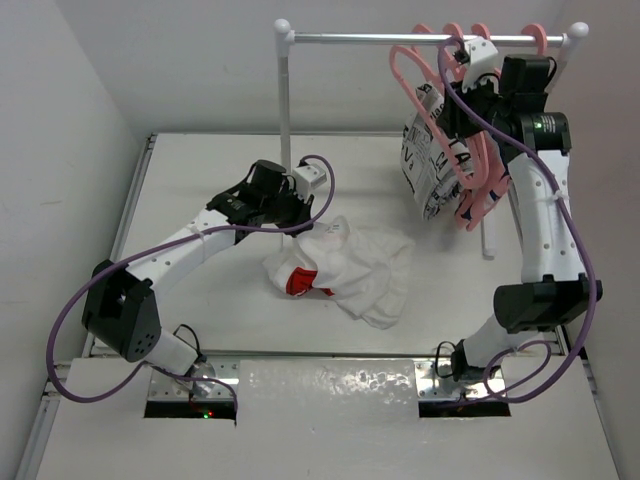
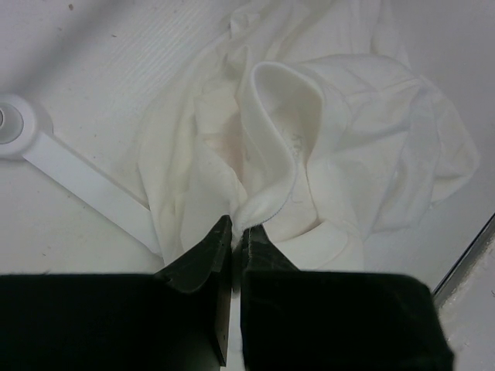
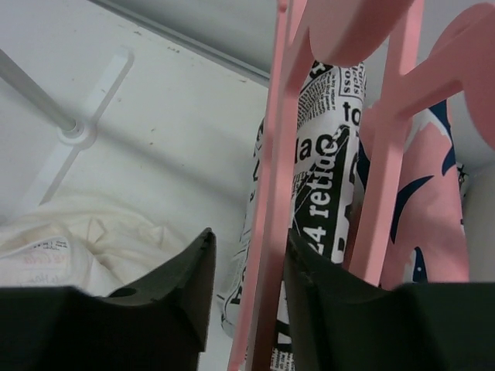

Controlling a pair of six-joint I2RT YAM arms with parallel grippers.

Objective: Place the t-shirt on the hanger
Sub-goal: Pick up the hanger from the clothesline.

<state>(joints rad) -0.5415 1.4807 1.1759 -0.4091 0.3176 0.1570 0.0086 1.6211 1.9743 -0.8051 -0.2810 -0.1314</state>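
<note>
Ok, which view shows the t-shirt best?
Top external: the whole t-shirt lies crumpled on the table, with its red patch visible. Left wrist shows much of the white t-shirt, with a fold pinched in the left gripper. Right wrist catches just an edge of the t-shirt at lower left.

The t-shirt [image 1: 350,268] lay on the bench [image 1: 200,190], near its middle. Behind it stood the rack [image 1: 287,100], with hangers on the right end of its rail. The left gripper [image 2: 238,228] met the t-shirt's rear left edge, and the right gripper [image 3: 247,236] straddled the hanger [image 3: 271,193].
</note>
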